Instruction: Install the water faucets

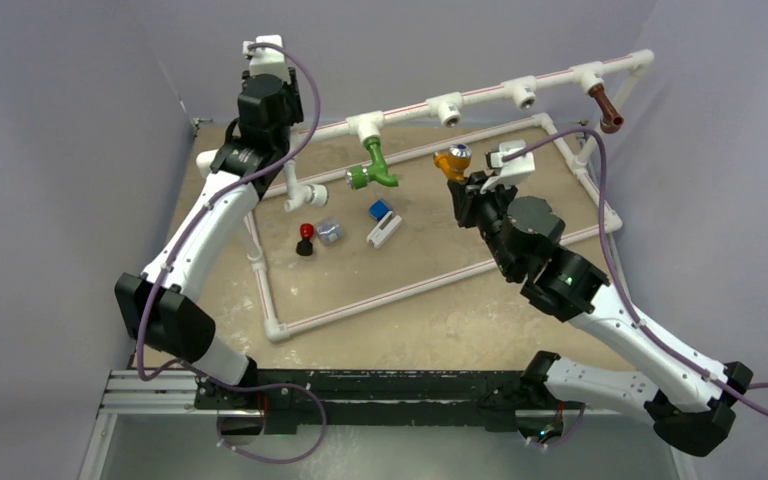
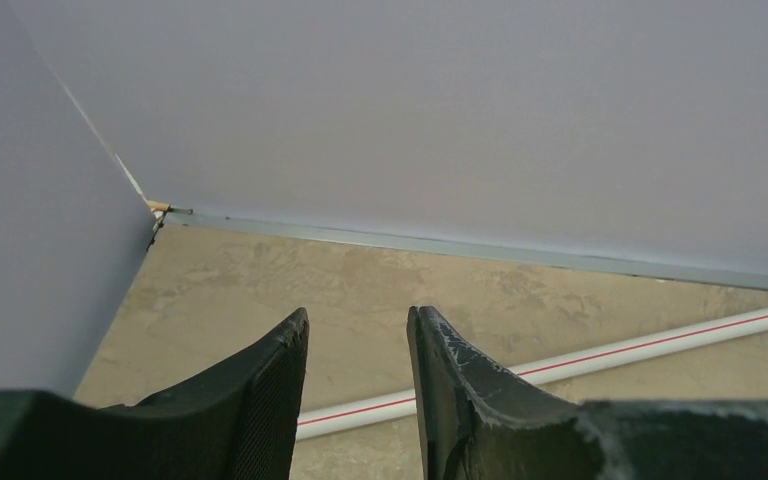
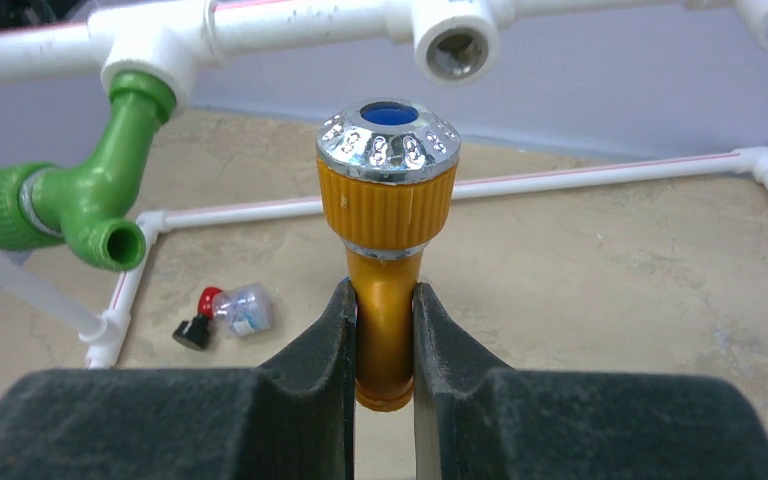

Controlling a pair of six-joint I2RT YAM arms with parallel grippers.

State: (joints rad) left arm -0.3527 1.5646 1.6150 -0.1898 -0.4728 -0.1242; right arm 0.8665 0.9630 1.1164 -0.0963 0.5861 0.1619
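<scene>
Right hand (image 3: 383,297) tight around orange faucet (image 3: 388,215) stem, silver cap (image 3: 388,145) just above; left hand (image 2: 358,318) spread, empty.

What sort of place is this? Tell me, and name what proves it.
Probably a robot test cell: plain lilac walls box in a tabletop, a white pipe frame stands on it, and the right gripper holds an orange faucet.
</scene>
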